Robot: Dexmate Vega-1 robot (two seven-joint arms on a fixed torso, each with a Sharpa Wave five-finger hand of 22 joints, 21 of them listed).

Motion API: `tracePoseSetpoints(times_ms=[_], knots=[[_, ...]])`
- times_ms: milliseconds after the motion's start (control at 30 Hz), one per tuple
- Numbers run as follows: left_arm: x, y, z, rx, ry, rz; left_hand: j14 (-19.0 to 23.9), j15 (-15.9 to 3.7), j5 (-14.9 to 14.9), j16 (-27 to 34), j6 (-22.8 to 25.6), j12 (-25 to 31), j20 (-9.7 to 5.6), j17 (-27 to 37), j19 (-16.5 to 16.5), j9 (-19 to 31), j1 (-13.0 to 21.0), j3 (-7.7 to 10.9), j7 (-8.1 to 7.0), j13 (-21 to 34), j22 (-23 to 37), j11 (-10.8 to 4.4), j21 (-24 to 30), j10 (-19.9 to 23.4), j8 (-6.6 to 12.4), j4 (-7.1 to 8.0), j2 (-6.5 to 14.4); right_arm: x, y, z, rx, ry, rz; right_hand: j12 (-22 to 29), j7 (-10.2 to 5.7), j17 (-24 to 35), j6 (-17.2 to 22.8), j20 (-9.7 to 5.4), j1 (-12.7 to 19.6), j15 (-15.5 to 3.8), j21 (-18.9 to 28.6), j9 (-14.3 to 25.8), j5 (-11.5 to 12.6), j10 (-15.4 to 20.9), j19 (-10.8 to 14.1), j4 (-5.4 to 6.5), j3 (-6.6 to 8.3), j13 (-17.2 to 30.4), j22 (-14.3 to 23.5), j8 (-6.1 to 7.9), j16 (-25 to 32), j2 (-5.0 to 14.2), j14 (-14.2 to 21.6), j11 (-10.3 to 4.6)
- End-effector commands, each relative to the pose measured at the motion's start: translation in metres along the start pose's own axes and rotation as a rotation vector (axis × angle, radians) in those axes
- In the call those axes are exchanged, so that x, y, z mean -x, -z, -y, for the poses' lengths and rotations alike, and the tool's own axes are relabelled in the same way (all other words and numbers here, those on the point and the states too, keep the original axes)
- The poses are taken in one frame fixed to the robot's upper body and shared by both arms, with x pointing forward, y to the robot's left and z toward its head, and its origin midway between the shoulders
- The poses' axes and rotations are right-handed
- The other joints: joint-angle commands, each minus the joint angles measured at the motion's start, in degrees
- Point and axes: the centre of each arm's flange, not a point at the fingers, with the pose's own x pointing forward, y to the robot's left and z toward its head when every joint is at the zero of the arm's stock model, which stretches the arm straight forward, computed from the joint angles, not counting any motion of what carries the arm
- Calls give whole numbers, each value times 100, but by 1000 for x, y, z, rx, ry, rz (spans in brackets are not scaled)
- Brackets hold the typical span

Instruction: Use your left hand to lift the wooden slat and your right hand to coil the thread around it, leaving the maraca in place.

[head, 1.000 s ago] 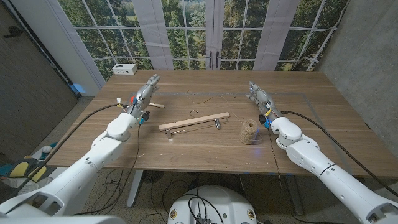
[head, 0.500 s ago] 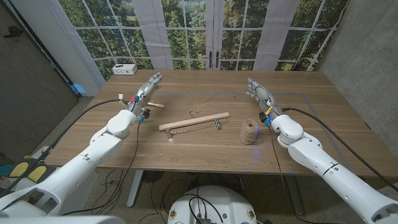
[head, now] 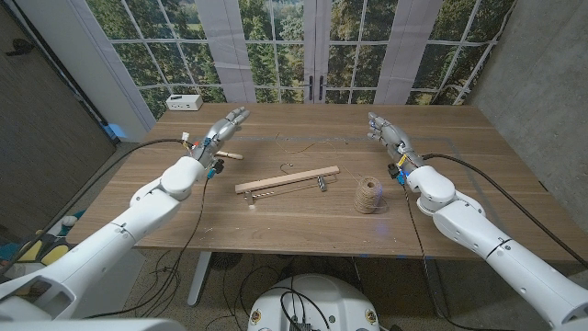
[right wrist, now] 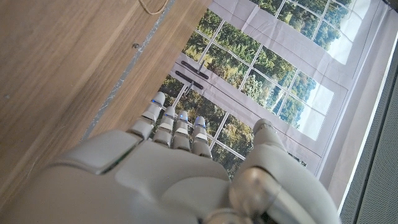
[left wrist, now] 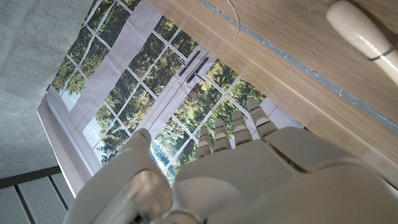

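Note:
The wooden slat [head: 287, 180] lies at a slant at the middle of the table. A spool of brown thread [head: 368, 195] stands to its right, and a loose strand of thread [head: 308, 145] trails on the wood behind the slat. My left hand [head: 225, 127] hovers at the far left with fingers stretched out and nothing in it. The maraca's pale handle [head: 231, 155] pokes out beside that wrist; its cream end [left wrist: 364, 31] also appears in the left wrist view. My right hand [head: 386, 131] is held behind the spool, fingers straight [right wrist: 174, 121], holding nothing.
A white box [head: 184, 102] sits at the table's far left corner. A small metal piece [head: 322, 184] lies under the slat's right end, and a white scrap [head: 251, 198] near its left end. Windows stand behind the table [head: 459, 211].
My left hand has drifted slightly up and to the right, away from the maraca handle. My right hand has risen a little. The slat and spool have not moved.

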Motion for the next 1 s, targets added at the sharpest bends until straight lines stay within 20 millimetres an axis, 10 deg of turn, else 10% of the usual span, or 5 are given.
tracePoseSetpoints(times_ms=[33,533,1000], knots=[[4,-21,6,-155,31,-23,120,-7,-27,30,99,27,-6,21,60,8,112,29,-9,14,29,14,20,100,35,-113,-49,14,-11,7,64,3,27,18,-18,17,83,49,64,6,-21,27,9,54,-1,-46,8,10,27,20,31,-17,68,11],[6,-53,14,-392,65,-2,437,-214,-75,-19,314,-35,-2,32,280,25,857,195,6,32,41,-235,-12,219,60,-826,-258,37,-23,2,145,5,71,14,-39,29,173,80,79,-10,-49,30,-5,122,23,-67,6,13,31,22,41,-16,128,9],[23,-70,27,-578,55,-26,546,-276,-80,-51,561,-26,-3,39,401,36,1420,318,114,47,52,-235,-30,364,116,-1167,-321,55,-32,-4,190,12,93,6,-62,32,230,85,109,-19,-68,31,-11,158,46,-92,14,15,32,20,39,-9,154,13]])
